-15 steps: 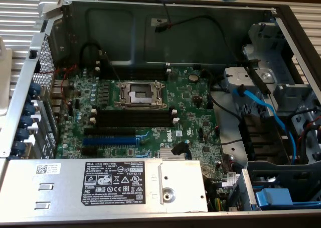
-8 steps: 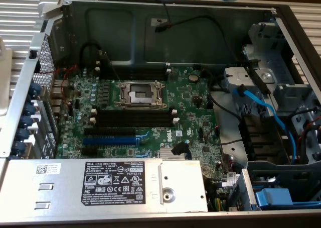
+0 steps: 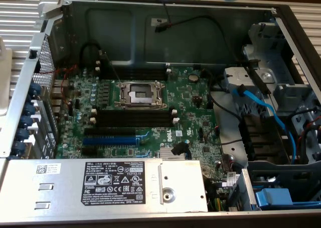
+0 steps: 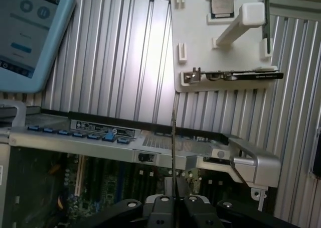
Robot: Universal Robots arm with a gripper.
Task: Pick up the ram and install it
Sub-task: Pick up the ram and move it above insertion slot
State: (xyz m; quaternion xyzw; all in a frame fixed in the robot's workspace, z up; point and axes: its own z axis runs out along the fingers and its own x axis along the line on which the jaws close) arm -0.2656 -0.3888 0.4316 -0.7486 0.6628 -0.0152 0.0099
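While the open case [image 3: 125,27] spans the exterior view, motherboard [image 3: 195,95] lies centre | black slots [image 3: 133,118] mid-frame, unfilled | gripper [image 4: 174,202] clamped on the ram [image 4: 173,137], held edge-on | risk: thin stick could tilt in that grip and miss its slot.

Uneven light — glare on ribbed metal [image 4: 143,67].

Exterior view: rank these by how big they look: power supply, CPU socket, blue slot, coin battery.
1. power supply
2. CPU socket
3. blue slot, about as long as number 2 but far narrower
4. coin battery
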